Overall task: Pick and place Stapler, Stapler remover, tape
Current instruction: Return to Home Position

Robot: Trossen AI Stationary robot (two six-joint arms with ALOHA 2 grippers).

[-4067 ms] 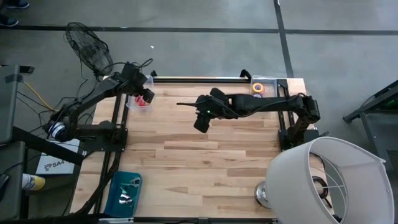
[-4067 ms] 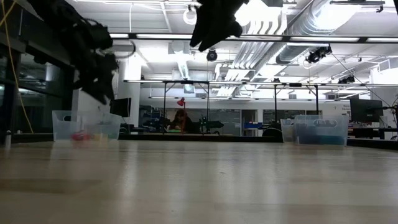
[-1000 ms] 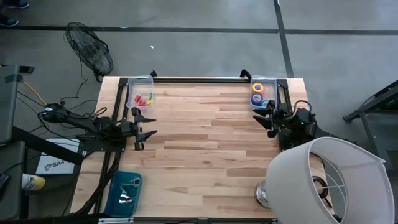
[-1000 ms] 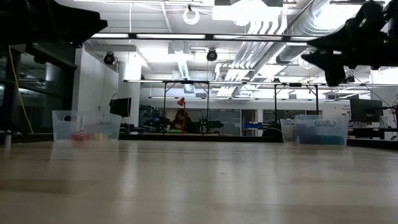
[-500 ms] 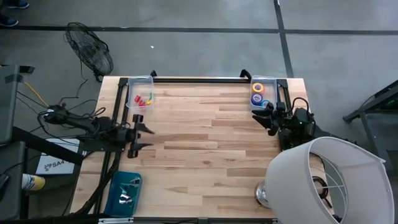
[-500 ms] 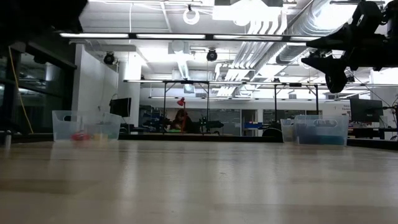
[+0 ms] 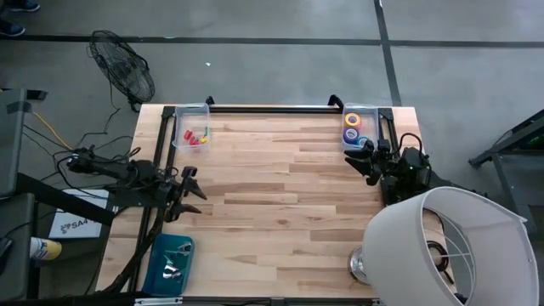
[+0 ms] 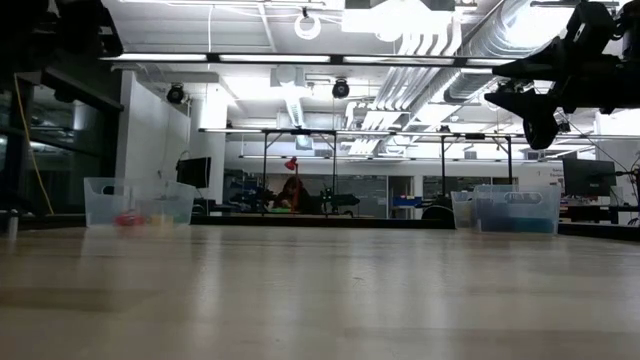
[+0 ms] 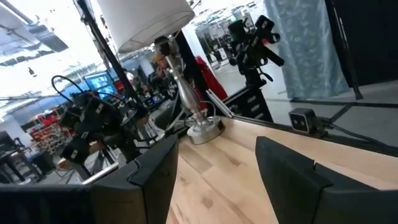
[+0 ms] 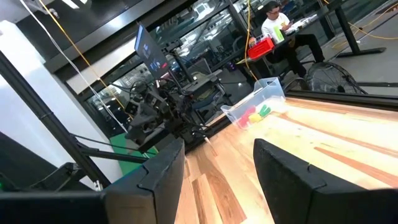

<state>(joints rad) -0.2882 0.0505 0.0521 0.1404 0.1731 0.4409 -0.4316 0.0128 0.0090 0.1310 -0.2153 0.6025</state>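
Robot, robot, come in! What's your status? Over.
Left hand open, empty, at table's left edge. Right hand open, empty, near right bin. Tape in right bin, small colored pieces in left bin. Nothing seen in the way. Over.

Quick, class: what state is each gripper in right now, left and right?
Left gripper: open, holding nothing.
Right gripper: open, holding nothing.

Tapes (image 7: pixel 352 117) in right bin (image 7: pixel 361 106); small colored pieces (image 7: pixel 196 136) left bin (image 7: pixel 191 106).
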